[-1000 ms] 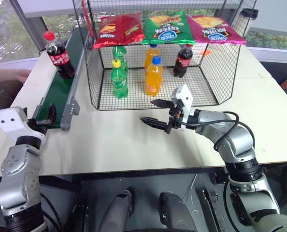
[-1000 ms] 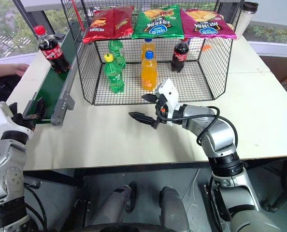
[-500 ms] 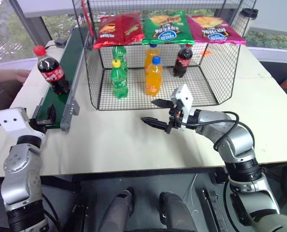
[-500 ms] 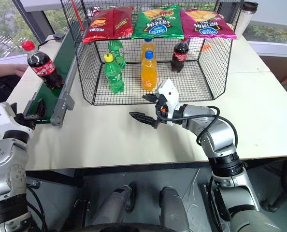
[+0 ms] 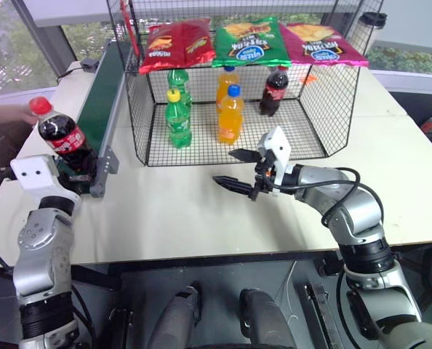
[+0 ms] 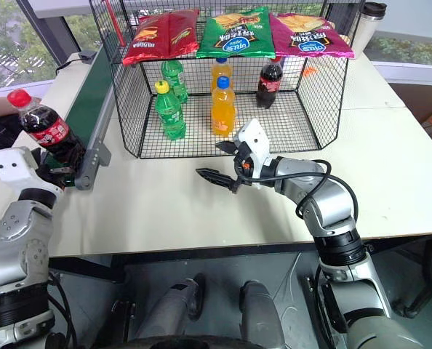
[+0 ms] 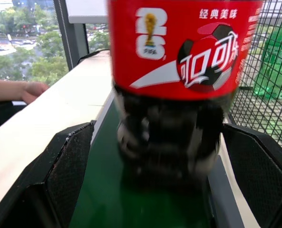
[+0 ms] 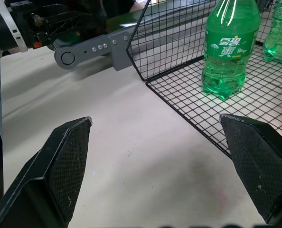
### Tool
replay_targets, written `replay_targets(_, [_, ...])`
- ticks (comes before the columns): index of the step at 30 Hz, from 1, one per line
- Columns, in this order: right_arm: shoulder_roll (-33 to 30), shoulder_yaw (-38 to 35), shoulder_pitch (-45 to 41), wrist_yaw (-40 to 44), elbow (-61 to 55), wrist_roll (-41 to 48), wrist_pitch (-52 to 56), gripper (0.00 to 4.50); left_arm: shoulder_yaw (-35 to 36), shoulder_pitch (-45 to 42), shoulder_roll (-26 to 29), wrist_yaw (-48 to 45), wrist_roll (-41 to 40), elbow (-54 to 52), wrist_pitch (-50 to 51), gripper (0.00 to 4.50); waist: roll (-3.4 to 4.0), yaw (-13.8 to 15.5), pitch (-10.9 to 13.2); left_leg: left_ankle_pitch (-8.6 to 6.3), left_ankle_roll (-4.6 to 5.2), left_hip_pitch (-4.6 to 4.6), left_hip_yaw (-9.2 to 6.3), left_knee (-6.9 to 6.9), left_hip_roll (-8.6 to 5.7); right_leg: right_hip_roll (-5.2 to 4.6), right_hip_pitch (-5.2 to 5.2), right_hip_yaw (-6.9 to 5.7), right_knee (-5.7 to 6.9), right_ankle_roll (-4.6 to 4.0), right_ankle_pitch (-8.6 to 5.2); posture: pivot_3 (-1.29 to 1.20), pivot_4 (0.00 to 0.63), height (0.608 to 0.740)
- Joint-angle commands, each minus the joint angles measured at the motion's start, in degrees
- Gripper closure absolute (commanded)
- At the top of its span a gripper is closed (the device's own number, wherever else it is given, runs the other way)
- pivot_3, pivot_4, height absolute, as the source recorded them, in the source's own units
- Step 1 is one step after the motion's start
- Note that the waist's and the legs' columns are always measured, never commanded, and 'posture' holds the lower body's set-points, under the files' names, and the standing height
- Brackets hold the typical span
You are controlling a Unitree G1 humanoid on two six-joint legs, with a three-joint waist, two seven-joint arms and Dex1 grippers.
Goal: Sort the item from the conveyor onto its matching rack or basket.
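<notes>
The cola bottle (image 5: 62,138) is shown upright at the near end of the conveyor (image 5: 100,102), tilted slightly, with its base lying between the two fingers of the left gripper (image 5: 76,177). In the left wrist view the jaws are seen spread wide on either side of the bottle's dark lower body, and no contact with the plastic can be made out. The right gripper (image 5: 239,171) is held above the bare surface (image 5: 187,211) in front of the wire cage (image 5: 332,109), its jaws likewise wide and empty.

The step in hand is judged to be the grasp of the bottle at the belt's end. It would be done well if the jaws were centred on the body below the red label, where the wall is stiffer and a slip is less likely, and closed only once the bottle is fully seated between the pads. A squeeze applied off-centre could tip the bottle over the frame's edge.

Inside the cage, another cola bottle (image 5: 274,91) is seen standing at the right rear, beside orange bottles (image 5: 231,115) and green bottles (image 5: 177,118); that spot is taken to be the matching place.
</notes>
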Motion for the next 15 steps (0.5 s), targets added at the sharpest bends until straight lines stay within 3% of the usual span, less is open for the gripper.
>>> replay_targets(1, [-0.14, -0.46, -0.25, -0.17, -1.86, 0.02, -1.11, 0.0, 0.46, -0.32, 0.79, -1.07, 0.26, 0.41, -2.36, 0.54, 0.0, -0.02, 0.0, 0.0, 0.0, 0.0, 0.0, 0.0, 0.0, 0.0, 0.0, 0.0, 0.0, 0.0, 0.0, 0.0, 0.15, 0.738])
replay_targets(4, [-0.21, -0.49, -0.26, -0.26, -1.79, -0.24, -1.19, 0.0, 0.71, -0.68, 0.64, -2.28, -0.74, 0.37, -3.62, 1.6, 0.0, 0.04, 0.0, 0.0, 0.0, 0.0, 0.0, 0.0, 0.0, 0.0, -0.01, 0.0, 0.0, 0.0, 0.0, 0.0, 0.15, 0.738])
replay_targets(15, [-0.38, -1.16, -0.16, 0.4, -3.05, 0.64, -0.17, 0.0, 1.75, -3.75, 4.33, -6.07, -9.77, -5.58, 3.34, 1.62, -0.04, 0.05, 0.02, 0.0, 0.0, -0.05, -0.04, 0.0, 0.0, 0.0, -0.02, -0.03, -0.01, 0.0, 0.0, 0.0, 0.15, 0.738])
